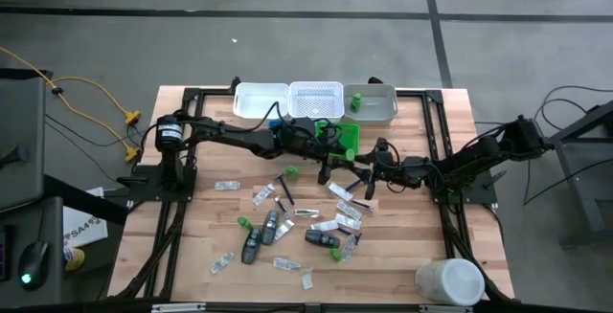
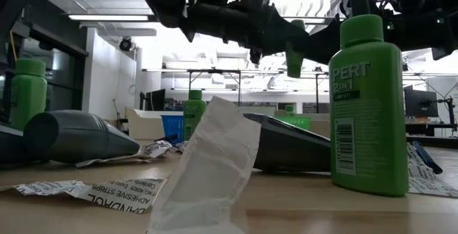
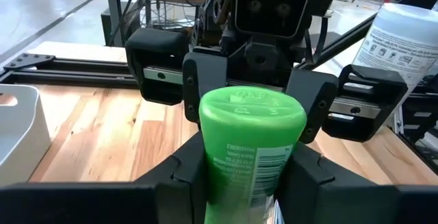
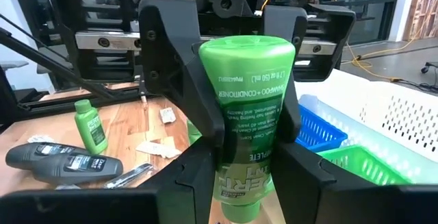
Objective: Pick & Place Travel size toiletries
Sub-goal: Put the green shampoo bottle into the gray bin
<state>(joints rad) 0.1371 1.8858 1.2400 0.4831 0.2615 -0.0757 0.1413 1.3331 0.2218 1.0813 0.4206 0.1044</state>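
Observation:
A small green bottle (image 4: 248, 114) hangs in the air over the table's middle, upside down with its flat base up, between my two grippers, which face each other. My left gripper (image 3: 250, 179) comes from the table's left and my right gripper (image 4: 246, 183) from the right; both are shut on it. In the low view the bottle (image 2: 295, 48) hangs clear of the table. More toiletries lie on the wood nearer the front: green bottles (image 1: 244, 223), dark grey pieces (image 1: 254, 246) and flat packets (image 1: 340, 193). My left gripper pinches the bottle's two narrow sides (image 3: 211, 172) between its two fingers, coming level from the table's left. The bottle is upside down in the hold, base up, lifted clear. My right gripper pinches the same bottle's narrow sides (image 4: 229, 179) between its two fingers, level from the table's right, facing the label. The bottle stays upside down and clear of the table.
Trays stand along the far edge: a white one (image 1: 261, 100), a white mesh one (image 1: 316, 96) and a pale one (image 1: 378, 105) holding a green bottle. A green tray (image 1: 347, 139) sits just behind the grippers. A large white container (image 1: 450, 282) lies at the near right corner.

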